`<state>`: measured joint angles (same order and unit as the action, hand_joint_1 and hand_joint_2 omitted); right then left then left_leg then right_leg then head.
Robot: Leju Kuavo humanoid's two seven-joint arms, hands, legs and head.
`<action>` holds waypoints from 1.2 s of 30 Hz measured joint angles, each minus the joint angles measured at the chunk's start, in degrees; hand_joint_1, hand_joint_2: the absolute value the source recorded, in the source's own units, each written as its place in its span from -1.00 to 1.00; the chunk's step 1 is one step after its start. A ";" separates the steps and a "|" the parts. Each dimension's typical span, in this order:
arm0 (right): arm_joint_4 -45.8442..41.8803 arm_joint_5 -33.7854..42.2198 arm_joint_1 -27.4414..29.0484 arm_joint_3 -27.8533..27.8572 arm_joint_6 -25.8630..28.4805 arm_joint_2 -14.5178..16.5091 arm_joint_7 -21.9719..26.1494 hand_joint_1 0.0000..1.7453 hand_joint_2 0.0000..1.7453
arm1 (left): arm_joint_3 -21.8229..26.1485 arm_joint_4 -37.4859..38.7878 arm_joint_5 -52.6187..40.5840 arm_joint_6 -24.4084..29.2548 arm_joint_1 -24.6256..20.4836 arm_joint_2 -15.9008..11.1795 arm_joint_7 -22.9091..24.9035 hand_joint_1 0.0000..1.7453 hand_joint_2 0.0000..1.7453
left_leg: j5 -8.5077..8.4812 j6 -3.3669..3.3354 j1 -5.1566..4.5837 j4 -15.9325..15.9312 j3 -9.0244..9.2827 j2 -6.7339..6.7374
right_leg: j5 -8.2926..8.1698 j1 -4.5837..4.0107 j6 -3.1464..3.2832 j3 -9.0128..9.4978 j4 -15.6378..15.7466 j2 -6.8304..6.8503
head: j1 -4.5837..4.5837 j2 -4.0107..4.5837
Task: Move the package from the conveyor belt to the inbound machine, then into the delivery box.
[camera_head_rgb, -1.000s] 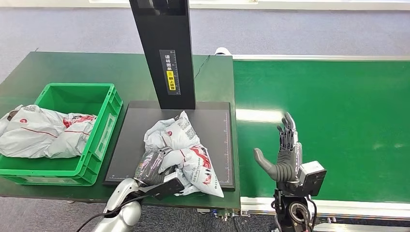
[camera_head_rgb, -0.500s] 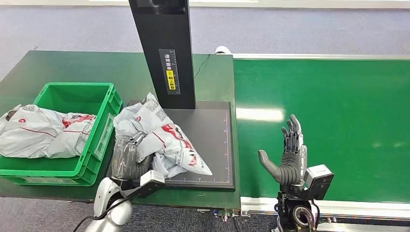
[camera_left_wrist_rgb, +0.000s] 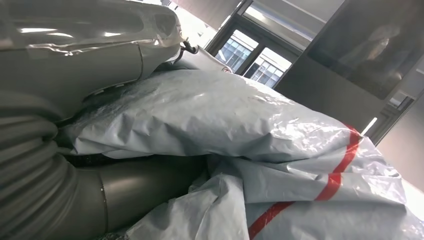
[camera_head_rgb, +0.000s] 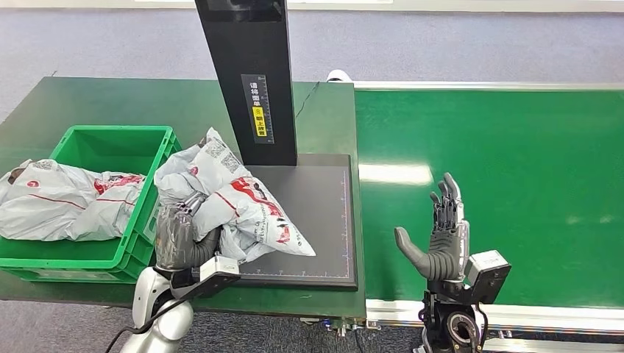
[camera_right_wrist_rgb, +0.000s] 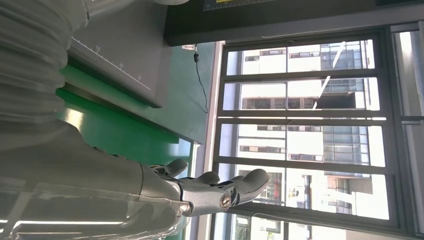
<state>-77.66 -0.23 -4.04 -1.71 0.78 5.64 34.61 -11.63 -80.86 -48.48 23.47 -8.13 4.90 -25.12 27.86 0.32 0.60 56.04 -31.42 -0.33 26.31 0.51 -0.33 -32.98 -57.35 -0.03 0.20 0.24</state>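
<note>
In the head view, the package [camera_head_rgb: 232, 202] is gripped by the left hand [camera_head_rgb: 176, 239] above the inbound machine's plate [camera_head_rgb: 316, 220], beside the delivery box [camera_head_rgb: 158, 195]; transfer into it is judged underway. The right hand [camera_head_rgb: 441, 239] is held spread, empty, over the conveyor belt [camera_head_rgb: 515, 169].

In the left wrist view, the package [camera_left_wrist_rgb: 225, 130] is seen clasped. A carry over the box wall is needed next.

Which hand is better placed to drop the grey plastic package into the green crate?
Left. The left hand already holds the grey plastic package beside the green crate; the right hand is open over the conveyor.
</note>
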 joint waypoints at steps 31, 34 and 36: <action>-1.09 3.45 1.30 0.20 5.45 -0.09 -0.96 -1.00 1.00 | 22.43 8.71 -1.40 5.44 -3.98 -0.19 20.86 1.00 1.00 | 0.00 0.00 0.00 0.00 -0.09 0.01 | 0.00 0.00 0.01 -0.10 0.00 -0.01 | -0.01 0.00; -1.09 3.46 1.30 0.20 5.28 -0.09 -0.99 -1.00 1.00 | 22.75 9.61 -1.57 5.19 -4.29 -0.40 21.19 1.00 1.00 | 0.00 0.01 0.01 -0.01 -0.06 0.01 | 0.00 -0.01 0.02 -0.08 -0.01 -0.02 | -0.01 0.00; -1.08 3.46 1.29 0.20 5.24 -0.09 -1.00 -1.00 1.00 | 22.81 10.03 -1.63 5.16 -4.47 -0.47 21.36 1.00 1.00 | -0.01 0.02 0.02 -0.02 -0.03 0.01 | 0.00 -0.02 0.02 -0.05 -0.01 -0.01 | -0.02 0.00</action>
<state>-78.74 3.23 -2.75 -1.51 6.02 5.55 33.61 11.18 -70.83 -50.11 28.63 -12.61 4.43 -3.76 27.85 0.34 0.62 56.02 -31.45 -0.32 26.30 0.49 -0.31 -33.03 -57.36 -0.05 0.18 0.24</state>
